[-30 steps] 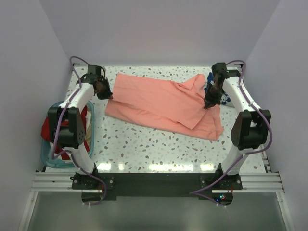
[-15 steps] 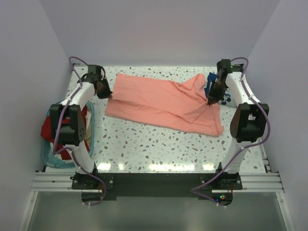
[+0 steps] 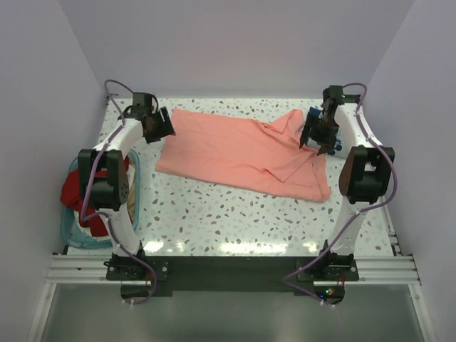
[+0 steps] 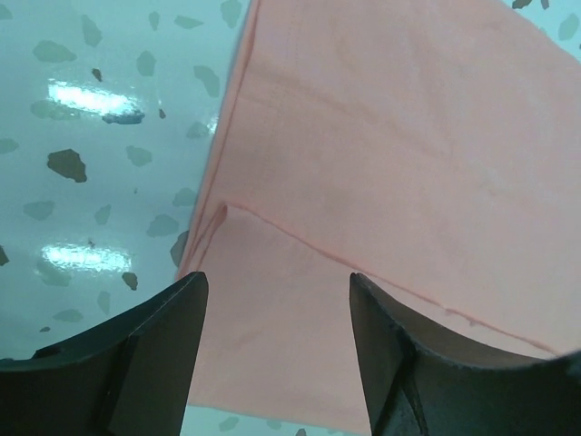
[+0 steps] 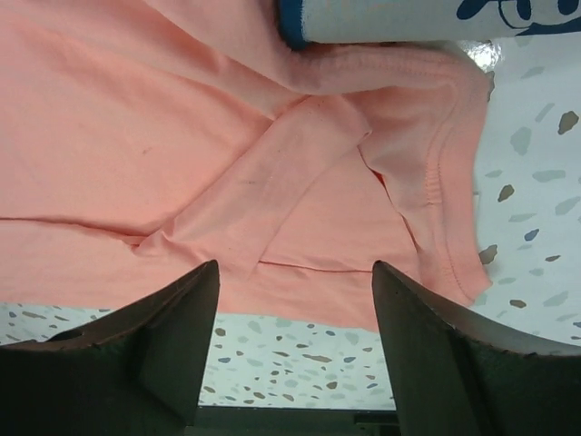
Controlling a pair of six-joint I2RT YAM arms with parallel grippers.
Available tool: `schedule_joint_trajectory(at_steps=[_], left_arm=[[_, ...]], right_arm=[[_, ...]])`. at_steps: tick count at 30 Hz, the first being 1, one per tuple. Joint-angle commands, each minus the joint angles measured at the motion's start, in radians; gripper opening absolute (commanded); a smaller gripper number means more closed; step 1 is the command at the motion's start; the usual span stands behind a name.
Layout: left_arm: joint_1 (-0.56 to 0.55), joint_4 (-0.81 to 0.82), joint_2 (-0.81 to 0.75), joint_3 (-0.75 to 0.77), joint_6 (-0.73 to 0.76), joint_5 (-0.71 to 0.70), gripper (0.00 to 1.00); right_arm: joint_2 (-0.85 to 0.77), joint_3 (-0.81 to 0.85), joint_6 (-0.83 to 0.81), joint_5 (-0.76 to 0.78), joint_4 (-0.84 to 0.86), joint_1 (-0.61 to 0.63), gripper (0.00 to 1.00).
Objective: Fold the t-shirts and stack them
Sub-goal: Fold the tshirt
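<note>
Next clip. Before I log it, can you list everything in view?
pink t-shirt: one, salmon pink, spread flat on the far half of the table, right end creased and folded over
white shirt: one, white with navy print, far right, against the pink t-shirt's right end
red cloth: one, dark red, inside the basket
basket: one, teal, on the table's left end
table: one, white with dark speckles
left gripper: one, black, open, over the pink t-shirt's left edge
right gripper: one, black, open, over the pink t-shirt's right end
</note>
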Motion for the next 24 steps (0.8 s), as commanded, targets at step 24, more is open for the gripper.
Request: schedule_joint_trajectory(at_steps=[24], left_arm=[[-0.019,0.266,-0.065,-0.434,-0.084,0.194,0.74]], right_arm=[[-0.184,-0.640,-0.009,0.047,0.249,-0.004,0.41]])
